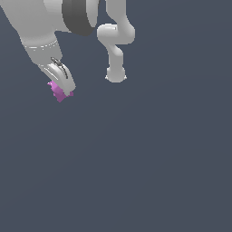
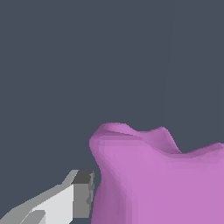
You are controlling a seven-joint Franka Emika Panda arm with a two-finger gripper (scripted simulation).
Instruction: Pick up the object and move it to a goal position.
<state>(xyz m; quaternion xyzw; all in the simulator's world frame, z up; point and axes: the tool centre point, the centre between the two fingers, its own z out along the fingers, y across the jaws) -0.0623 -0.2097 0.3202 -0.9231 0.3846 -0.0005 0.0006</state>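
The object [image 1: 57, 92] is a small magenta-pink angular piece sitting at the tip of my white gripper [image 1: 64, 89], near the exterior view's upper left. The gripper is shut on it, and the piece sticks out past the fingertips toward the exterior view's left. In the wrist view the object [image 2: 157, 179] fills much of the picture. One grey-padded finger [image 2: 82, 194] stands right against its side, and the other finger is hidden behind the piece. No goal marker shows in either view.
The arm's white links and base [image 1: 115, 50] rise at the top middle of the exterior view, to the right of the gripper. A plain dark blue-grey floor [image 1: 149, 163] lies all around.
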